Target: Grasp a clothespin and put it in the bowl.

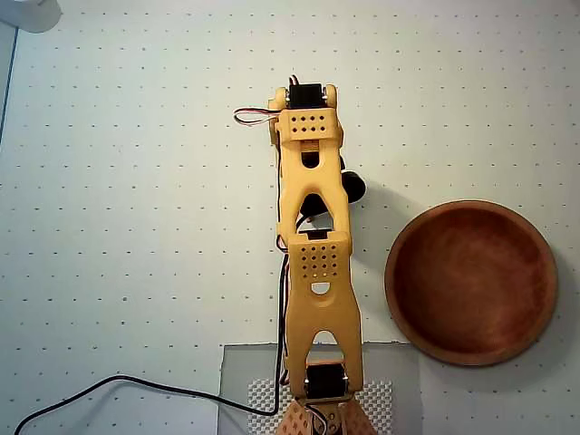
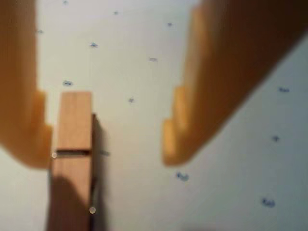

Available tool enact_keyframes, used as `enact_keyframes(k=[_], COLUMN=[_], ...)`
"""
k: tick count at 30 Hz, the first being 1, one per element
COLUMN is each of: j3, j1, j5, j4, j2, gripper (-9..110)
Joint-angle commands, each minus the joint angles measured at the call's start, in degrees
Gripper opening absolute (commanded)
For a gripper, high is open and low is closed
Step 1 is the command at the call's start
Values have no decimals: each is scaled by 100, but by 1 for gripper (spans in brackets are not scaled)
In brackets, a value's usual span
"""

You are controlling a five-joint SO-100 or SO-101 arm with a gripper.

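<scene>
In the wrist view a light tan wooden clothespin (image 2: 73, 144) lies on the white dotted table, its length running from mid-frame to the bottom edge. My gripper (image 2: 107, 149) is open just above it: the left orange finger (image 2: 21, 120) stands right beside the clothespin's left edge, the right finger (image 2: 192, 125) well apart on the other side. The overhead view shows the orange arm (image 1: 313, 245) folded over this spot, hiding the clothespin and the fingers. The reddish-brown wooden bowl (image 1: 471, 282) sits to the arm's right, with nothing in it.
A grey mat (image 1: 237, 381) lies under the arm's base at the bottom of the overhead view, with a black cable (image 1: 136, 388) trailing left. A pale object (image 1: 27, 14) sits in the top left corner.
</scene>
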Motion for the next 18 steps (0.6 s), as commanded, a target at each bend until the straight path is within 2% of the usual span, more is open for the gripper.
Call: enact_keyframes(k=[1,18], j3=[-369,97], j1=[-88,-299], j5=[26,26], j4=[44,70], j2=[202,264], gripper=[15,16])
